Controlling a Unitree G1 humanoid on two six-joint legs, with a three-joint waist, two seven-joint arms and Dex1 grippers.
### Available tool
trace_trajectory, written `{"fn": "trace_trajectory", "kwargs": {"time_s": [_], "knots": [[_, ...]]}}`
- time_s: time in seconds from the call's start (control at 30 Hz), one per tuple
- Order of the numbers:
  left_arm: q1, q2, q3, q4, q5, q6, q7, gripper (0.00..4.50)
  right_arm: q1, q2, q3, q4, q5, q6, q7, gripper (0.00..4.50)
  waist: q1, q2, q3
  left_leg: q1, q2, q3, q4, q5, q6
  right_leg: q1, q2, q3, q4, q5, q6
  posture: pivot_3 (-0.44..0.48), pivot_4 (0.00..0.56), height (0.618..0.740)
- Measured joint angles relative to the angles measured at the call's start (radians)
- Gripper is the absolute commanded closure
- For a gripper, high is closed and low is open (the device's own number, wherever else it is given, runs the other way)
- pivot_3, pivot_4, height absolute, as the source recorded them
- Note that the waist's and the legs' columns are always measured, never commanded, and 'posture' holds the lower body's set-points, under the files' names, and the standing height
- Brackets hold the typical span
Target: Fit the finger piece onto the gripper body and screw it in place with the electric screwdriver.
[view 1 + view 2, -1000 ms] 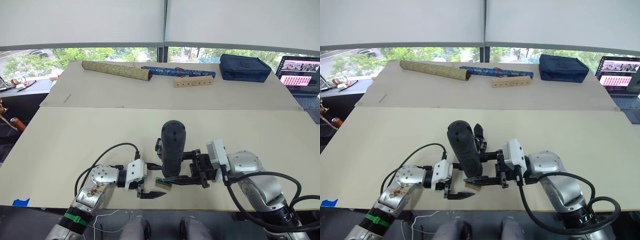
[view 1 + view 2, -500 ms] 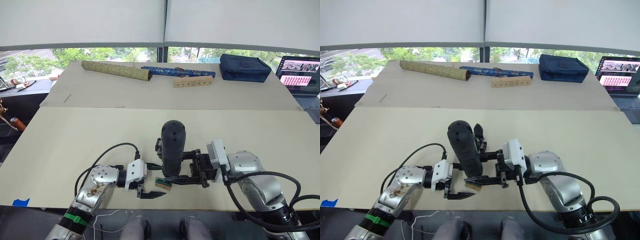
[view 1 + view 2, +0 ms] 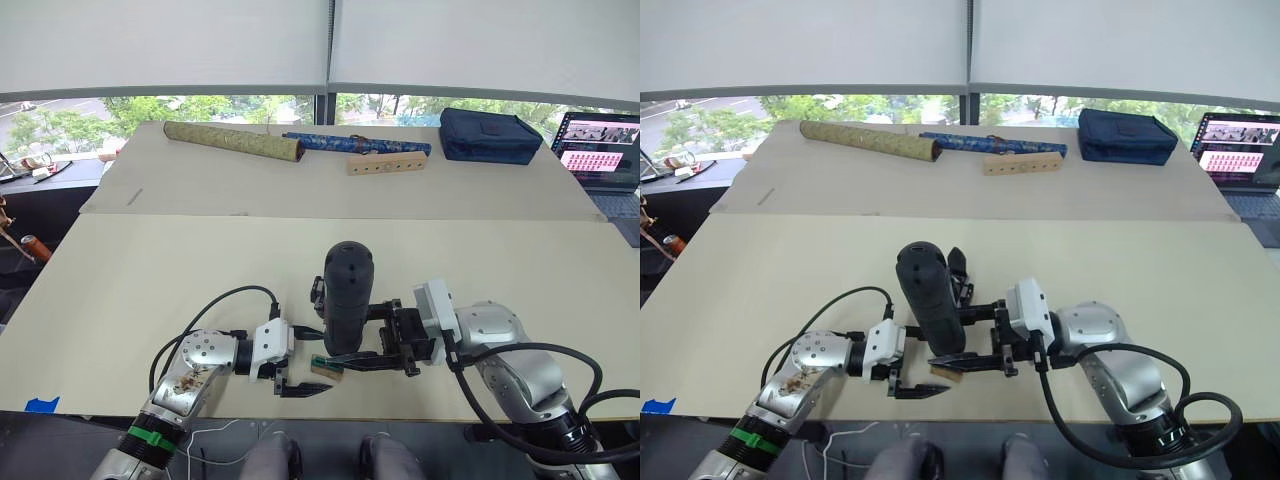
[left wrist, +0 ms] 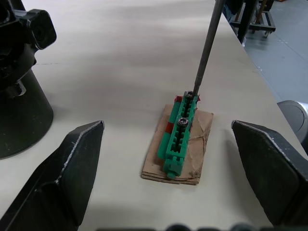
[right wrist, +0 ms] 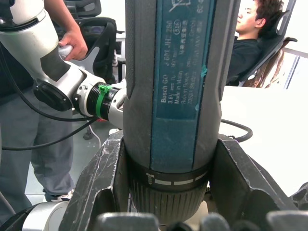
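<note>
The electric screwdriver (image 3: 346,300) was held upright, clamped by the right gripper (image 3: 385,345), its bit set on the green screw holder (image 4: 179,136); the gripper body (image 3: 318,295) lay toward twelve o'clock. The left gripper (image 3: 296,378) was spread wide, empty.

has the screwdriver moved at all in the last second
No. The electric screwdriver stands at the same spot beside the small tan block, gripped by the right gripper.

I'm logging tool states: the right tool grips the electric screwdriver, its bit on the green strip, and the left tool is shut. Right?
Not quite: the left tool is open, its fingers spread either side of the green strip, per the left wrist view. The right tool does grip the electric screwdriver.
</note>
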Motion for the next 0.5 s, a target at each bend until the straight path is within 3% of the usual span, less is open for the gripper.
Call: {"fn": "trace_trajectory", "kwargs": {"time_s": [0.5], "knots": [[0.006,0.0,0.0,-0.001,0.0,0.0,0.002,0.0,0.0,0.002,0.0,0.009,0.0,0.0,-0.001,2.6,0.0,0.0,0.0,0.0,0.0,0.0,0.0,0.0,0.0,0.0,0.0,0.0,0.0,0.0,0.0,0.0,0.15,0.74]]}}
